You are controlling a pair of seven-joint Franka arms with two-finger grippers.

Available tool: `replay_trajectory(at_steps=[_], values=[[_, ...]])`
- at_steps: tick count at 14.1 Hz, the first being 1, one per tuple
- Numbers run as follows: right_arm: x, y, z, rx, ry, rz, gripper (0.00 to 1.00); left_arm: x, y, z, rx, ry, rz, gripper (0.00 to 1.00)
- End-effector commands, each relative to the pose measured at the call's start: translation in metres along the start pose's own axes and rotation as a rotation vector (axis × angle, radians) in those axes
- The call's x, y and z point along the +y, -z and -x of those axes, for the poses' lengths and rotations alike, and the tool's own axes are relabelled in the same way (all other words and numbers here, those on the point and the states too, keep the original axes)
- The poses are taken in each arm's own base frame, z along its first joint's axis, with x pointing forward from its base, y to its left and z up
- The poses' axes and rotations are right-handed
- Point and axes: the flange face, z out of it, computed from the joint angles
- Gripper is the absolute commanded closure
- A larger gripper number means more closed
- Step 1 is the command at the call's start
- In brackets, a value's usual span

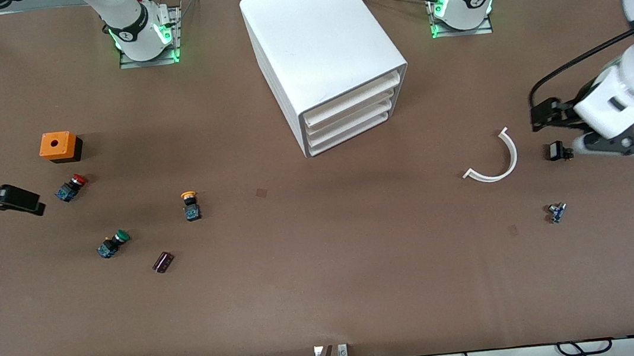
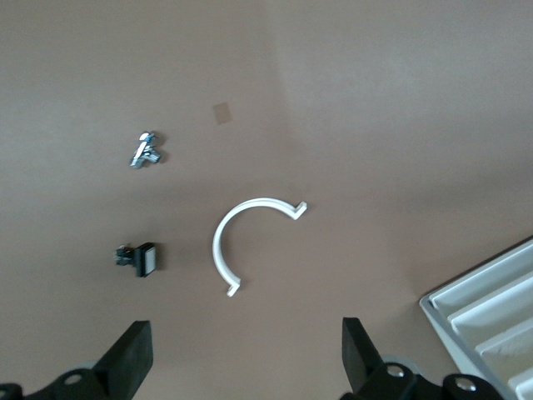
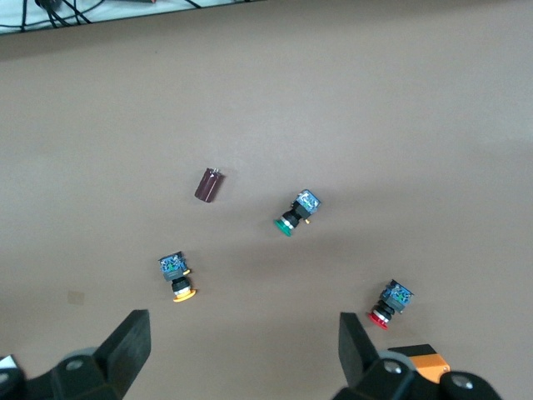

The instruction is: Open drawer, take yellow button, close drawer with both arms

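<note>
The white cabinet stands at the middle of the table's robot side. Its uppermost drawer looks pushed in, like the three below it. The orange-yellow-capped button lies on the bare table toward the right arm's end; it also shows in the right wrist view. My right gripper is open and empty, up over the table beside the red-capped button; its wrist view shows it too. My left gripper is open and empty over the left arm's end, also in its own view.
An orange box, a green-capped button and a dark capacitor lie near the yellow button. A white curved strip, a small black part and a small metal part lie near the left gripper.
</note>
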Motion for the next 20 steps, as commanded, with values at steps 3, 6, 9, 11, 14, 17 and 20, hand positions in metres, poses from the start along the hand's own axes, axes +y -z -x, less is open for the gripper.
replay_trajectory(at_steps=[3, 6, 9, 11, 14, 17, 20], values=[[0.05, 0.02, 0.014, 0.005, 0.015, -0.044, 0.0, 0.007, 0.034, 0.067, 0.095, -0.025, -0.033, 0.0], [0.054, 0.02, 0.018, -0.001, 0.025, -0.042, 0.0, 0.007, 0.028, 0.073, 0.128, -0.021, -0.04, 0.0], [0.05, 0.018, 0.021, -0.027, 0.036, -0.019, 0.0, 0.004, 0.025, 0.067, 0.124, -0.019, -0.038, 0.0], [0.041, 0.017, 0.031, -0.055, 0.053, 0.014, 0.0, 0.006, 0.034, 0.067, 0.14, -0.023, -0.043, 0.0], [0.04, 0.014, 0.046, -0.049, 0.058, 0.017, 0.0, 0.006, 0.033, 0.068, 0.129, -0.029, -0.041, 0.0], [0.04, 0.003, 0.062, -0.027, 0.066, 0.013, 0.0, 0.006, 0.032, 0.068, 0.126, -0.032, -0.041, 0.0], [0.039, 0.0, 0.07, -0.037, 0.07, 0.013, 0.0, 0.005, 0.032, 0.067, 0.125, -0.032, -0.041, 0.0]])
